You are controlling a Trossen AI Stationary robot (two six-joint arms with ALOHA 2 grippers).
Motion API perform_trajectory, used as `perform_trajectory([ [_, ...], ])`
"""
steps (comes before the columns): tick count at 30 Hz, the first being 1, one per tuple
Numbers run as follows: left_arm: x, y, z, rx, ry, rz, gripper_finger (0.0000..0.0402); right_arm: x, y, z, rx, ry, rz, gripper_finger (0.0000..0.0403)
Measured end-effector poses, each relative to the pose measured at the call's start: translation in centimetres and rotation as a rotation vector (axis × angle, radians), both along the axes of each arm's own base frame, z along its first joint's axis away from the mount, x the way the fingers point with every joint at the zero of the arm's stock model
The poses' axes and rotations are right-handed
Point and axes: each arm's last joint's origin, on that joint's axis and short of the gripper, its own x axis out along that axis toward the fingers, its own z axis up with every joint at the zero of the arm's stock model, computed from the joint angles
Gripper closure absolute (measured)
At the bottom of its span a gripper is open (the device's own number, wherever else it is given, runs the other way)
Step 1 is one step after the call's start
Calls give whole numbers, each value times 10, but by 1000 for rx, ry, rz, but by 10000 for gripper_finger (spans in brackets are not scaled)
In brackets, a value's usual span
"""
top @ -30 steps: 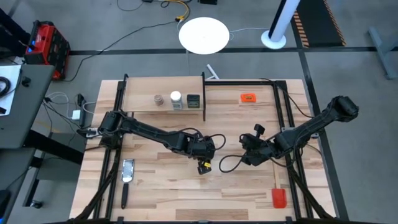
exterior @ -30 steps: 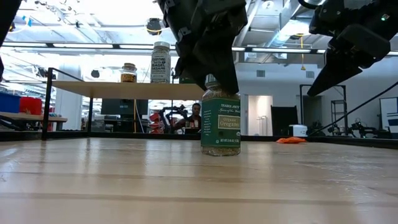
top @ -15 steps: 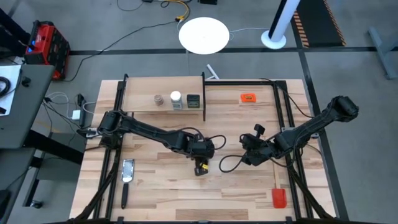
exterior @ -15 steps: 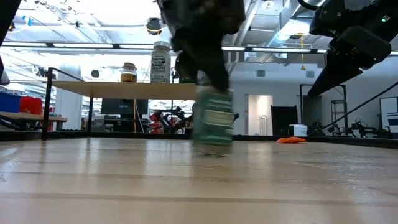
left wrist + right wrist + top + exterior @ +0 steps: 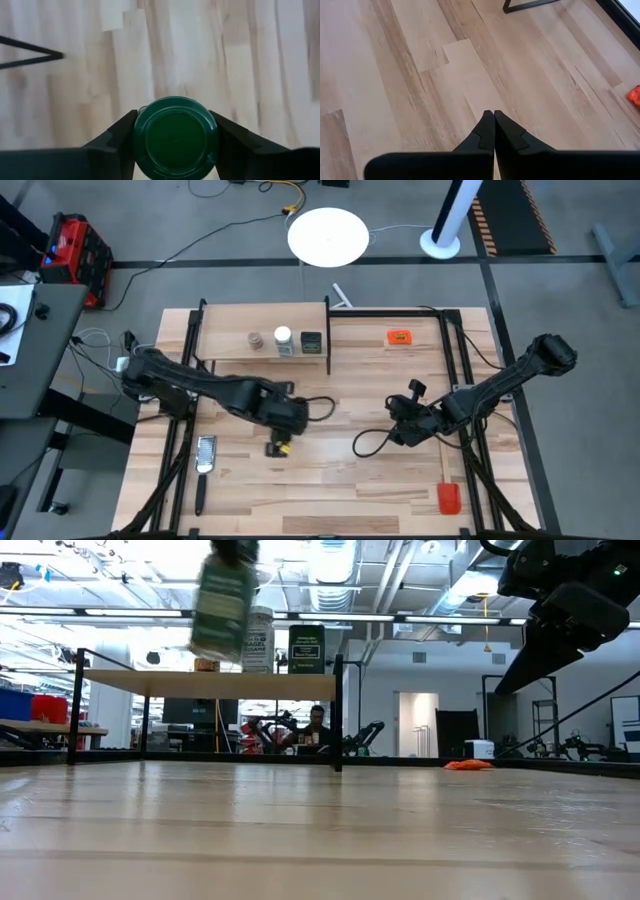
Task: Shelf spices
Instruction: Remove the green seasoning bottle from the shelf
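With the left gripper (image 5: 175, 137) clamped on the green-lidded jar (image 5: 224, 595), upright and lifted clear, the shelf (image 5: 225, 333) lies just beyond it. Right gripper (image 5: 493, 131) idles over the table, fingers together.

Overhead, table-level and two wrist views

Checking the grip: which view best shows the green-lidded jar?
The left wrist view: the green-lidded jar shows at bottom centre, clamped between the left gripper fingers. Low view shows it blurred, lifted; high view barely; right wrist view not.
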Motion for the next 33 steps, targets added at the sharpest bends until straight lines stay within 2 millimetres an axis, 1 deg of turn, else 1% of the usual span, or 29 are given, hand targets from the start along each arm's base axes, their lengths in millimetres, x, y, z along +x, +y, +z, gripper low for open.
perform_trajectory([
  [3,-24,8,22,41,-17,-60,225,0,0,0,-1,0,2,398],
  [7,-57,34,51,77,-67,-45,225,0,0,0,0,-2,2,398],
  [10,-79,53,68,109,-114,-19,225,1,0,0,2,-8,1,398],
  [12,-96,65,77,123,-125,-16,225,1,0,0,3,-9,1,398],
  [15,-117,77,87,125,-145,-30,225,2,1,1,7,-19,1,398],
  [20,-145,89,98,151,-175,-65,225,2,1,1,5,-23,5,398],
  [25,-159,99,103,170,-186,-44,225,3,0,1,-5,-19,14,398],
  [29,-164,108,100,184,-125,-10,225,3,0,1,-6,-19,15,398],
  [33,-163,118,97,181,-77,-15,225,3,0,1,-7,-18,15,398],
])
